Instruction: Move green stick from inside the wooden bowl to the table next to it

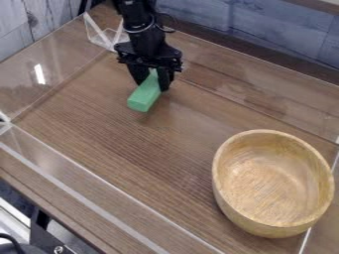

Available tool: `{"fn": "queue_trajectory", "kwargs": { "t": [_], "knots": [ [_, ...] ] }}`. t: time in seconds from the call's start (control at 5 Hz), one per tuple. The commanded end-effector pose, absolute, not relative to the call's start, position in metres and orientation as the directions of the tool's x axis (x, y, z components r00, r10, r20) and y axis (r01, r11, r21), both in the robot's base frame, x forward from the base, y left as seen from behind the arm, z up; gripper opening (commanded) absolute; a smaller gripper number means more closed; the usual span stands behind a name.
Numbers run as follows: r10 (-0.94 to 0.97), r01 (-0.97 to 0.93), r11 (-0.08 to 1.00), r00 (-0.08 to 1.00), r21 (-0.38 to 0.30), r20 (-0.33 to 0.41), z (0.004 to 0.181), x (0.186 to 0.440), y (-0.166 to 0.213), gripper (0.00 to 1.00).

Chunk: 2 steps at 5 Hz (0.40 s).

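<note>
Brown wood-grain table (126, 149) spreads beneath the black robot hand (145, 71), which reaches down from the top edge, clenched on the flat bright-green stick (143, 96). The round light-tan wooden bowl (272, 183) sits well apart.

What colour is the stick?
The stick is bright green, seen best in the camera view.

Open table (119, 149) — bowl (273, 183) right, plastic wall (16, 89) left.

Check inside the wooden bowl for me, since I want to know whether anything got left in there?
Nothing shows inside the wooden bowl; its interior is uncovered. Only the table beneath its base is hidden.
</note>
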State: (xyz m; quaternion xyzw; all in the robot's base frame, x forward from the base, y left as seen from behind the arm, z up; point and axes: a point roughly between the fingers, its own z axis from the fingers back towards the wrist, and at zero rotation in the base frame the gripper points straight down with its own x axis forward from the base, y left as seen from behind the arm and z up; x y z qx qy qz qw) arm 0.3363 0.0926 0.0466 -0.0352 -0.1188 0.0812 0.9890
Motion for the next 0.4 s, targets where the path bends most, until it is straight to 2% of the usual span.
{"fn": "queue_trajectory", "kwargs": {
  "t": [0.0, 0.2],
  "knots": [
    [0.133, -0.115, 0.99, 0.947, -0.08, 0.293, 0.0649, 0.3375, 0.0867, 0.0],
    [0.097, -0.077, 0.994, 0.951, -0.08, 0.292, 0.0743, 0.3403, 0.0904, 1.0]
  ]
}}
